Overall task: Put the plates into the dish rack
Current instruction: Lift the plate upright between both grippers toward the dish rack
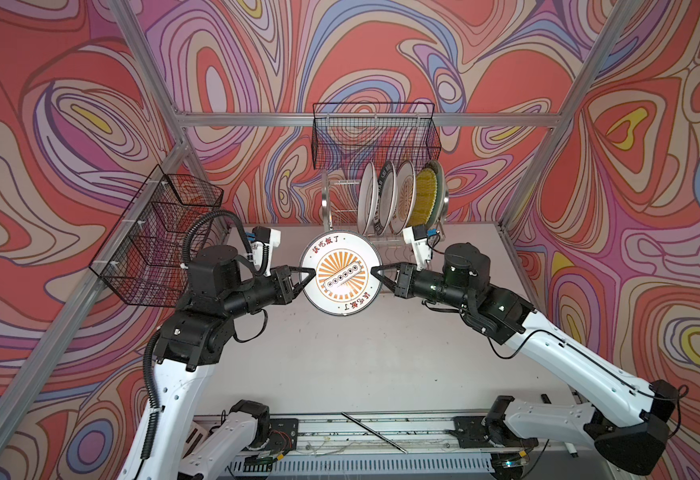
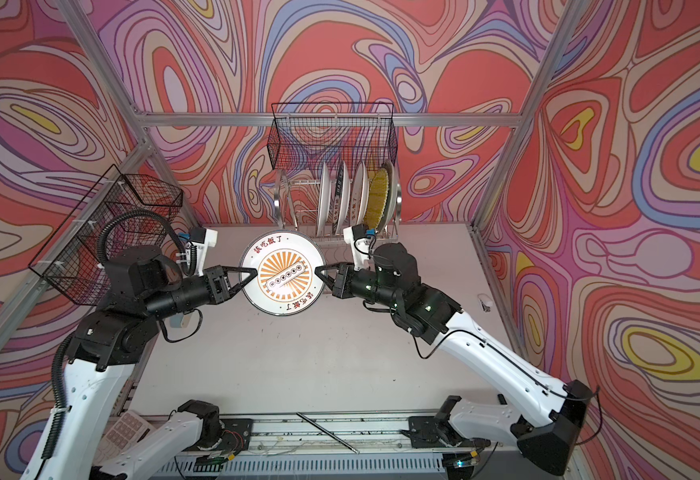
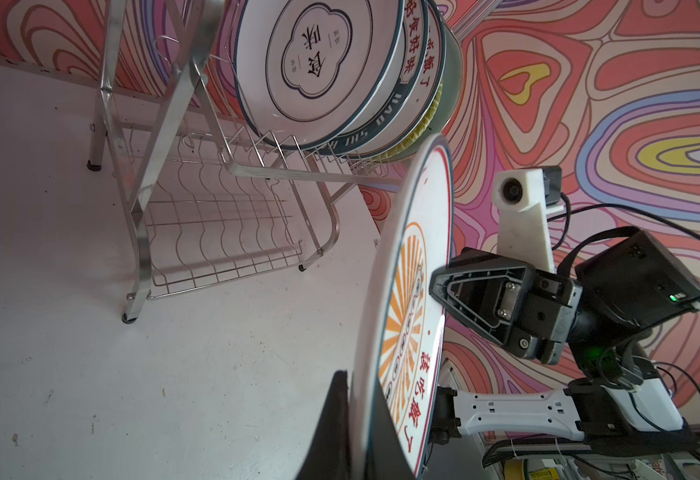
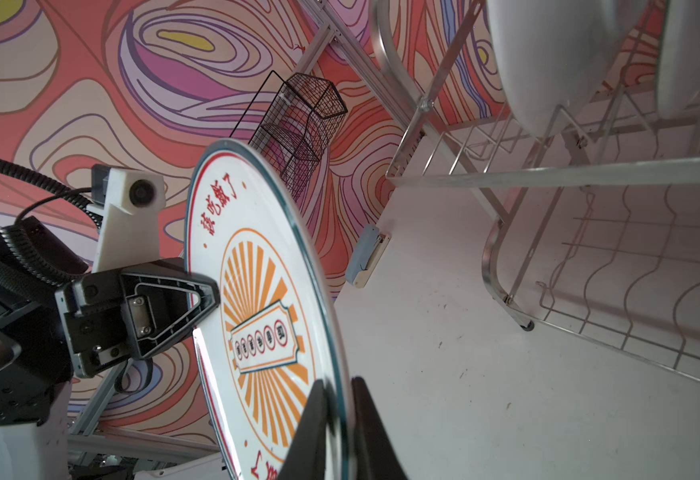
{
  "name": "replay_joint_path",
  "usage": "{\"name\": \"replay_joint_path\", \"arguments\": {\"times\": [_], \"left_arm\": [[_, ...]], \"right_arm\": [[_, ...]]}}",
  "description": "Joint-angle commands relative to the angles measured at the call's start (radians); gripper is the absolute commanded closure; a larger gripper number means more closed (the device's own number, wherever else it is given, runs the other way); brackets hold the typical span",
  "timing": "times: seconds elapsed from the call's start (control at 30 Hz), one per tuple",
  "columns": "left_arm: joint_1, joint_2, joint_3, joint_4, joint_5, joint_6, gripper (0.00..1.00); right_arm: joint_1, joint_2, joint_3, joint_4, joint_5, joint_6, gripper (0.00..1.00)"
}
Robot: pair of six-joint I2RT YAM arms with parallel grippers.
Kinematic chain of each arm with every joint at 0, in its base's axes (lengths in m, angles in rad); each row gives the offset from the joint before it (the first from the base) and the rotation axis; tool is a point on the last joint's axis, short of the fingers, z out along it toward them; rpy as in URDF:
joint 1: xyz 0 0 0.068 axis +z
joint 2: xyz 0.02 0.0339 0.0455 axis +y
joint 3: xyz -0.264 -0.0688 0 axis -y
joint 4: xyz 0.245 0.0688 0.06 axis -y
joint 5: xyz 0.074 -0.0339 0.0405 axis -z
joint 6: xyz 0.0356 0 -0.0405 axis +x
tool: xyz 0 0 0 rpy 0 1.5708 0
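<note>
Left fingers (image 1: 307,274): clamped shut on the left rim of the sunburst plate (image 1: 342,278), one finger on its face and one behind it.
Right fingers (image 1: 377,273): they straddle the opposite rim. The right wrist view shows a thin sliver beside one finger (image 4: 371,419), so I cannot tell whether they press.
Sunburst plate: held up off the table (image 1: 360,365) between the two arms, printed face turned to the top views. Its far edge is near the rack's front but apart from it.
Dish rack (image 1: 327,208): at the back of the table, by the wall.
Standing plates (image 1: 404,199): five on edge in the upper tier, packed toward the right frame.
Open slots (image 3: 256,145): between the left curved frame and the nearest standing plate.
Back basket (image 1: 375,137): hangs on the wall just above the plate tops.
Side basket (image 1: 157,232): on the left wall, close beside the left arm.
Table: pale surface spreads wide beneath the held plate.
</note>
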Motion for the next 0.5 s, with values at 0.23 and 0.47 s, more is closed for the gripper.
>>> {"name": "replay_joint_path", "arguments": {"times": [0.23, 0.47], "left_arm": [[-0.004, 0.022, -0.038, 0.09, 0.107, -0.027, 1.0], [-0.003, 0.017, -0.055, 0.136, 0.169, -0.038, 1.0]], "right_arm": [[0.028, 0.026, 0.093, 0.001, -0.084, -0.094, 0.64], [0.011, 0.039, 0.13, -0.005, -0.123, -0.106, 0.63]]}}
